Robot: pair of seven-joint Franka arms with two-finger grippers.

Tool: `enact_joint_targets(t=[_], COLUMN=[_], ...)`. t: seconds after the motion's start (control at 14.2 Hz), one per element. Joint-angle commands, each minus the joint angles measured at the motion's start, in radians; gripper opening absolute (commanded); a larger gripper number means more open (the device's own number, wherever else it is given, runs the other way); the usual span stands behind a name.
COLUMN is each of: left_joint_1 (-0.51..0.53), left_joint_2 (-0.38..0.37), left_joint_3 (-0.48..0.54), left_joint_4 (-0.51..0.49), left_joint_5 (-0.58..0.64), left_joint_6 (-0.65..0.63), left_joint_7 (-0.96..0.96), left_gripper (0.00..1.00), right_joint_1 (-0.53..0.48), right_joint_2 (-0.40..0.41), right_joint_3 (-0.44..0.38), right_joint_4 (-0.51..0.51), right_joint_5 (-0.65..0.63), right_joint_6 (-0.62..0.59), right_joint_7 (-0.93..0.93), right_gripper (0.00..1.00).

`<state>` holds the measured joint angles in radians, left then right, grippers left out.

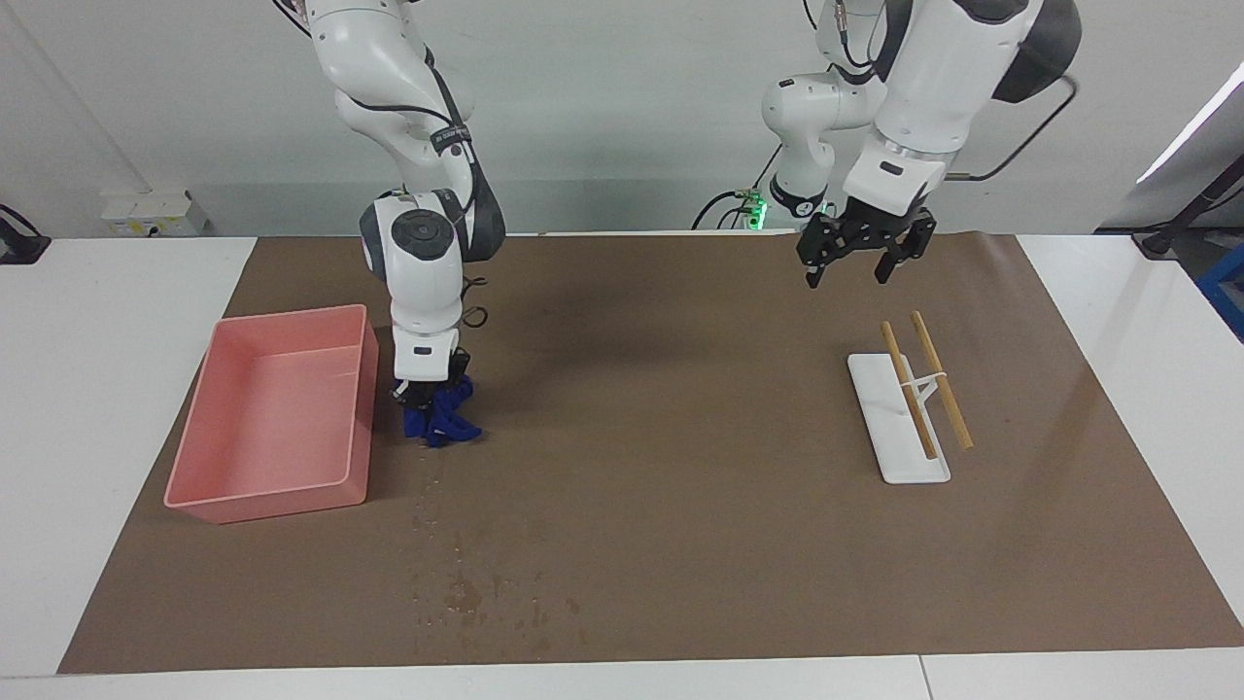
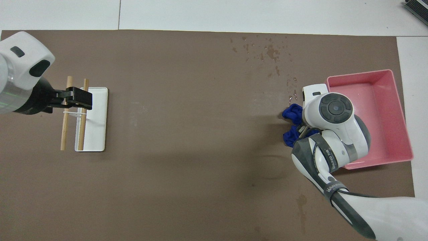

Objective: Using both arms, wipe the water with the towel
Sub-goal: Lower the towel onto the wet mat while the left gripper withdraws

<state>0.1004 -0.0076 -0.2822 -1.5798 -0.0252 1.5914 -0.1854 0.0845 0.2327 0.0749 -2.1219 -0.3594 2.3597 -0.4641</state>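
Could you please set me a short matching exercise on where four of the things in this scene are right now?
Things:
1. crumpled blue towel
2. empty pink plastic bin
3. two wooden sticks
4. water droplets

Places:
A. across the white rack
B. on the brown mat, farther from the robots than the towel
C. in the right gripper, on the mat
D. beside the towel, at the right arm's end

Pairs: 1-C, 2-D, 3-A, 4-B

Right gripper (image 1: 434, 397) holds blue towel (image 1: 442, 418) beside pink tray (image 1: 194, 428)
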Motion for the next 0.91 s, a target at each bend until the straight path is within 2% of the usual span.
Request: enact_joint_targets(t=[0.0,0.14,0.35,0.56,0.84], left_joint_1=[0.002,-0.014,-0.17,-0.172,-0.124], left_joint_2=[0.002,0.0,-0.032,-0.067,-0.055], left_joint_3=[0.043,0.09,0.256,0.256,0.245], left_joint_4=[0.055,0.057,0.046,-0.025,0.001], left_joint_5=[0.018,0.018,0.014,0.013,0.004], left_joint_6=[-0.091,-0.131,-0.137,-0.126,-0.108], left_joint_7=[0.113,0.184,0.199,0.189,0.199], left_gripper=[1.0,1.0,1.0,1.0,1.0], right_joint_1=[-0.032,-0.034,-0.06,-0.089,-0.104], right_joint_2=[-0.035,-0.035,-0.036,-0.055,-0.09], right_joint_3=[0.014,0.014,0.014,0.014,0.014], right_joint_4=[-0.104,-0.134,-0.193,-0.201,-0.28], right_joint_5=[-0.018,0.048,0.146,0.281,0.373], right_joint_6=[0.02,0.026,0.009,-0.088,-0.106], right_joint_7=[0.062,0.096,0.099,0.113,0.12], right_gripper=[0.0,0.0,0.0,0.0,0.0])
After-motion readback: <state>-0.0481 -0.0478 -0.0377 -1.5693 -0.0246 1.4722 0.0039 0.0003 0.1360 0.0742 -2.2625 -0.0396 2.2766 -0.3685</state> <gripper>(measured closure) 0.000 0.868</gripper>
